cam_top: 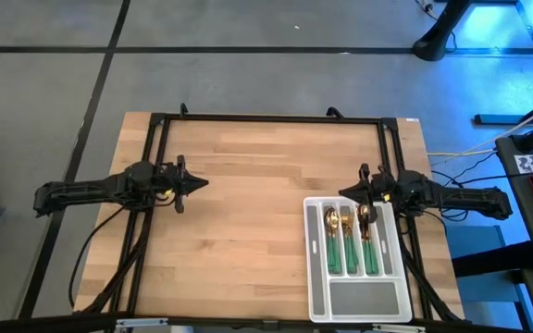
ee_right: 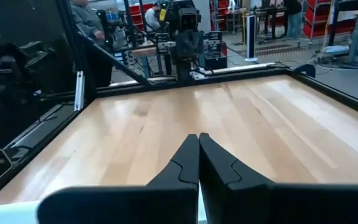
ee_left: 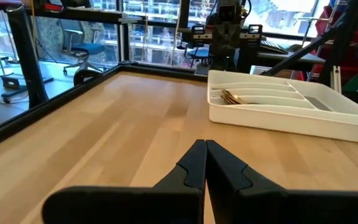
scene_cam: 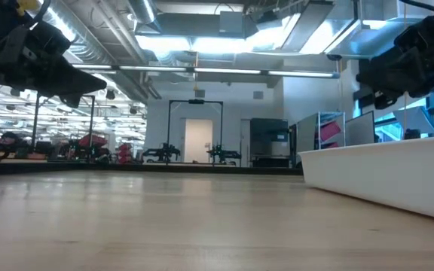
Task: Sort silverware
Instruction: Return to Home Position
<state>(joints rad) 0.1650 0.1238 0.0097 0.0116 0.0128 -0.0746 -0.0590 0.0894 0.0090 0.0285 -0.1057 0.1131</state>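
The pale grey tray lies on the wooden worktop, and everything here is placed from it. The silverware rests inside the tray, in three of its long narrow compartments side by side. The gold heads lie at the tray end away from its wide crosswise compartment, and the green handles run back towards that compartment. From the left wrist view only a few gold heads show above the tray's rim.

The right fingers are pressed together with nothing between them. They hang just beyond the tray's short edge at the head end of the silverware, and the right arm reaches in over the tray's corner there. The right wrist view shows these fingers meeting in a closed point above bare wood. In the low view the tray's white wall stands on the wood, and the right arm is raised above it, clear of the tray.

The left fingers are also shut and empty. They are well apart from the tray, across the open wood from its long side, with tips aimed towards it. The left wrist view shows them closed, with the tray ahead
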